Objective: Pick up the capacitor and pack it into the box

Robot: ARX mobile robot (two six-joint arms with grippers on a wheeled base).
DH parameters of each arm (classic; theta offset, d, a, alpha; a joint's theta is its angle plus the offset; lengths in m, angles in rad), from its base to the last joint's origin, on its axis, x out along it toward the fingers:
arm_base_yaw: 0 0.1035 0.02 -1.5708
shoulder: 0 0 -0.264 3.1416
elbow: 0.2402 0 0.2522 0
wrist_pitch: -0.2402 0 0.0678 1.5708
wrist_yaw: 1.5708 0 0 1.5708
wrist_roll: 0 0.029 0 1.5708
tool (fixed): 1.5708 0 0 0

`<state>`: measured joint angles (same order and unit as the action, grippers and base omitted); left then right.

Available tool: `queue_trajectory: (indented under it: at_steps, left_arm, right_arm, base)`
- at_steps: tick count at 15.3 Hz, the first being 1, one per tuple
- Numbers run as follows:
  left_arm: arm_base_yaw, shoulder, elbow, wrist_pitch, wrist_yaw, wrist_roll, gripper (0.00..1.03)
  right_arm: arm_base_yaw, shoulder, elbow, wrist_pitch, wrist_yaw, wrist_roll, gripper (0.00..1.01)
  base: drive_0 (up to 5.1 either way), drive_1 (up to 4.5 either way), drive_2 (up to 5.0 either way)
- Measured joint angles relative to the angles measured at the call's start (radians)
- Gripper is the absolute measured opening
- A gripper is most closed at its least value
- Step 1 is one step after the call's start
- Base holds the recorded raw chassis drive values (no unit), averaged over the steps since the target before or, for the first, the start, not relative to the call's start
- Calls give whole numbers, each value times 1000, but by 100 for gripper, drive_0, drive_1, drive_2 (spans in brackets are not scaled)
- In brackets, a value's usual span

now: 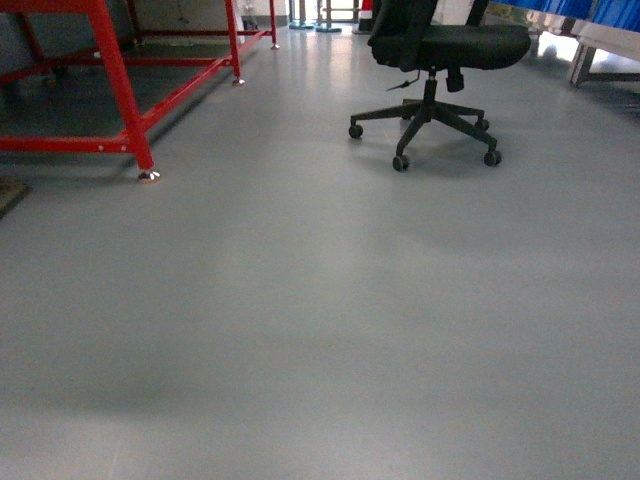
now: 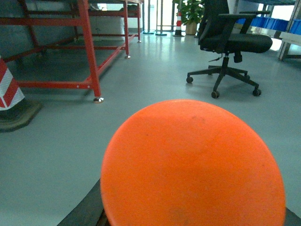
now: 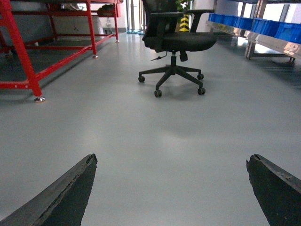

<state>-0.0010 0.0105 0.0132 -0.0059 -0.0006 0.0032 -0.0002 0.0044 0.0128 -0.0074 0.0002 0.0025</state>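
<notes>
Nearest, the right gripper (image 3: 171, 188) has its jaws spread wide over bare grey floor (image 1: 320, 330), holding nothing. In the left wrist view an orange disc (image 2: 193, 165) fills the foreground; the left jaws show at its lower sides. Farther off stand a black office chair (image 1: 430, 60) and a red steel frame (image 1: 120, 90), with blue bins (image 3: 263, 26) beyond. The orange disc is the capacitor; no box is visible. The risk: the base rolling into the chair or frame legs.
</notes>
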Motion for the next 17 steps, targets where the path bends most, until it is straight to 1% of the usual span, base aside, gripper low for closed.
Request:
queue_trajectory:
  at_steps: [17]
  left_arm:
    - [0,0,0,0,0,0,44]
  right_arm:
    - [0,0,0,1,0,0,98]
  base:
    - [-495,246,246]
